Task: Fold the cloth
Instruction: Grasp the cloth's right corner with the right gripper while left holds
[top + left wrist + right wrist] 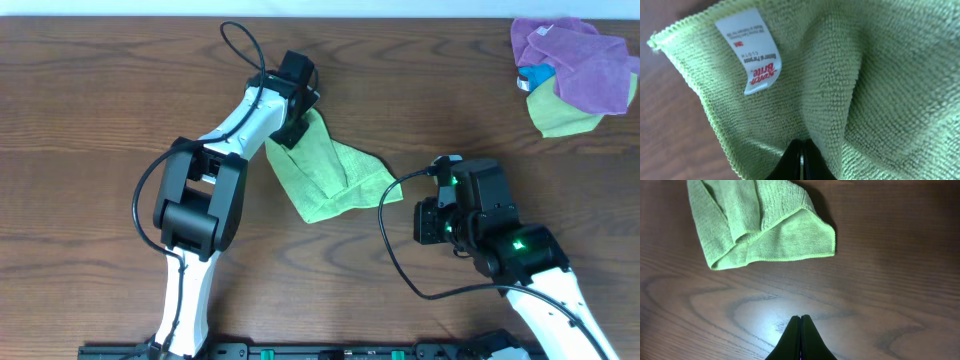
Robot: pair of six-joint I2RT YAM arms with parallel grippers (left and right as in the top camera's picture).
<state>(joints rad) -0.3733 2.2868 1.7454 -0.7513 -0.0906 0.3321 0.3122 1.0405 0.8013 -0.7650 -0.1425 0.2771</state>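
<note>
The lime-green cloth (pixel 330 175) lies partly folded and rumpled at the table's middle. My left gripper (pixel 293 125) is shut on the cloth's upper left edge and holds that part lifted. In the left wrist view the cloth (pixel 860 85) fills the frame, its white tag (pixel 755 50) is near the top left, and the shut fingers (pixel 801 147) pinch a fold. My right gripper (pixel 428 222) is shut and empty, to the right of the cloth. In the right wrist view its fingers (pixel 800 322) are over bare wood, with the cloth (pixel 760 222) ahead of them.
A purple cloth (pixel 575 60) bunched with a yellower green cloth (pixel 560 112) and a small blue object (pixel 535 76) sits at the far right corner. The table (pixel 100 120) is dark wood.
</note>
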